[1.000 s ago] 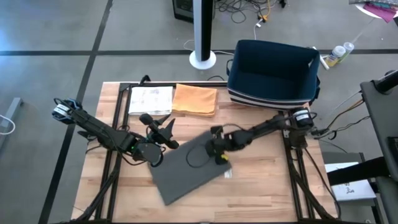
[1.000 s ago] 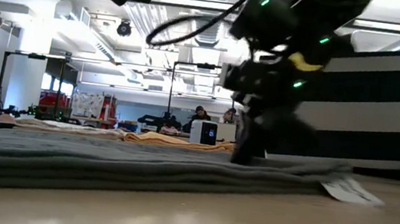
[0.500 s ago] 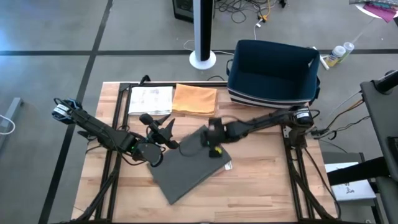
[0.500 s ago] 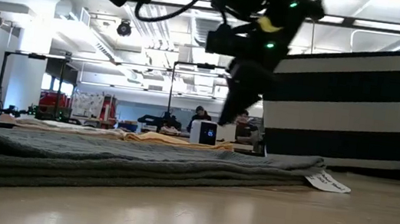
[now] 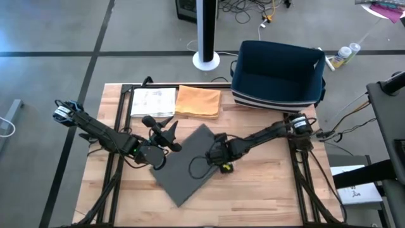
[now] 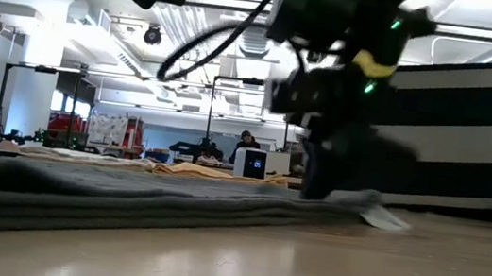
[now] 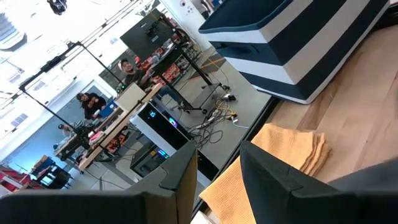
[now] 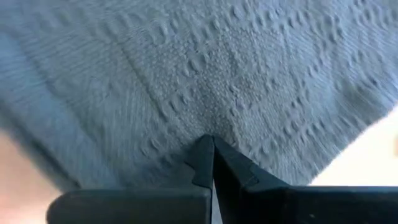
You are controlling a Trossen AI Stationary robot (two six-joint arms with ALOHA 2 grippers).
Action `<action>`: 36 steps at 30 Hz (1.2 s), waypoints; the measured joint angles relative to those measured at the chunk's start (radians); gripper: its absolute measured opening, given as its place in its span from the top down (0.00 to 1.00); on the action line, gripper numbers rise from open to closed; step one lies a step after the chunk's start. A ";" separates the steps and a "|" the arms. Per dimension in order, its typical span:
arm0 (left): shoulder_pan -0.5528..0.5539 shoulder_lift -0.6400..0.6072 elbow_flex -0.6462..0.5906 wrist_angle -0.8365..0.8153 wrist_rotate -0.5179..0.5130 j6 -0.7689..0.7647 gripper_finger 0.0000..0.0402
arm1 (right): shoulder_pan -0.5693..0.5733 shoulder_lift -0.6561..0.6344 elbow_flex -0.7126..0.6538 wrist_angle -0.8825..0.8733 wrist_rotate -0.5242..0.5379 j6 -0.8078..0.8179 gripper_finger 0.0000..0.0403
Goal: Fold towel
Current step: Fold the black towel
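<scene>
So, quick status: my right gripper (image 5: 219, 156) is down on the grey towel (image 5: 186, 163), fingers pressed together, right at the towel's 3 o'clock edge. Can't honestly say whether any cloth is pinched between them; the right wrist view just shows closed tips against the weave. The towel sits mid-table as a folded slab, skewed diagonally. My left gripper (image 5: 166, 134) hangs above the towel's 10 o'clock corner with its fingers (image 7: 180, 177) partway apart and nothing in them.

What worries me from here: if I drag or push with closed tips and no real bite on the fabric, the layers could slide over each other and the neat stack goes crooked or opens up. The towel's already angled on the table, so a sideways shove could spin it more. The orange cloth (image 5: 198, 101) at 12 o'clock is near, so a big sweep could bump it.

Stuff I can't make out: how many layers are under my fingertips, since the low view blurs the gripper and only shows stacked edges. A small white tag (image 6: 380, 216) pokes out by the towel's edge. The left wrist view mostly looks off at the striped bin (image 7: 298, 43) and the room, not the towel.
</scene>
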 joint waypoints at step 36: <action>0.002 0.000 0.002 0.085 0.000 -0.014 0.72 | 0.203 0.075 0.102 0.145 -0.374 0.496 1.00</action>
